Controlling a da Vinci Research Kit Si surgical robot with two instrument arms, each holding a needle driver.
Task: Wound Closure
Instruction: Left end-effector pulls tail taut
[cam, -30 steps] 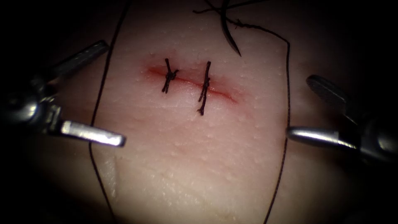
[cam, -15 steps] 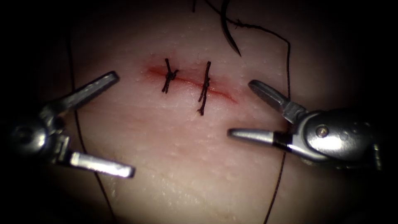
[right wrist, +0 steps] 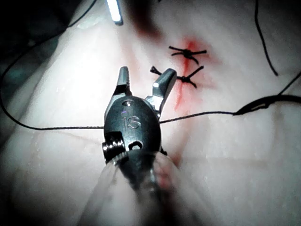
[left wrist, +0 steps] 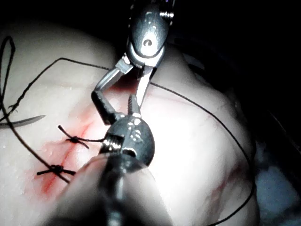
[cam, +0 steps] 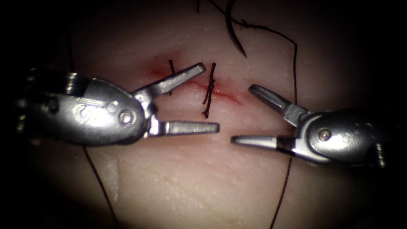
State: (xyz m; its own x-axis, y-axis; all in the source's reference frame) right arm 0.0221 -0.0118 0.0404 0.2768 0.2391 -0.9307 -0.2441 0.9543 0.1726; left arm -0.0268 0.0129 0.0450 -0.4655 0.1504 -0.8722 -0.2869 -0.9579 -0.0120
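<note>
The cut (cam: 224, 96) runs across the tissue (cam: 203, 178) with two dark stitches tied over it. My left tool (cam: 210, 97) stands open with nothing in it. Its upper jaw lies over the left stitch (cam: 171, 68), and the second stitch (cam: 210, 89) sits between its jaws. My right tool (cam: 242, 114) is open and holds nothing, just right of the cut's right end, tip to tip with the left tool. The curved needle (cam: 233, 32) lies free on the tissue above the cut, not in it. Its thread (cam: 294, 72) runs down behind the right tool. The right wrist view shows the right tool (right wrist: 144, 80) open beside both stitches (right wrist: 188, 52).
A second stretch of thread (cam: 99, 182) runs down the tissue's left side under the left tool's shaft. Red fluid tints the cut's edges (left wrist: 51, 181). The needle (left wrist: 23, 121) also lies beside the stitches in the left wrist view, where the right tool (left wrist: 148, 33) faces my left one.
The left tool swept in from the left edge, rightward and up over the cut. The right tool came in from the right, then barely moved. Both stayed open; the needle has not moved.
</note>
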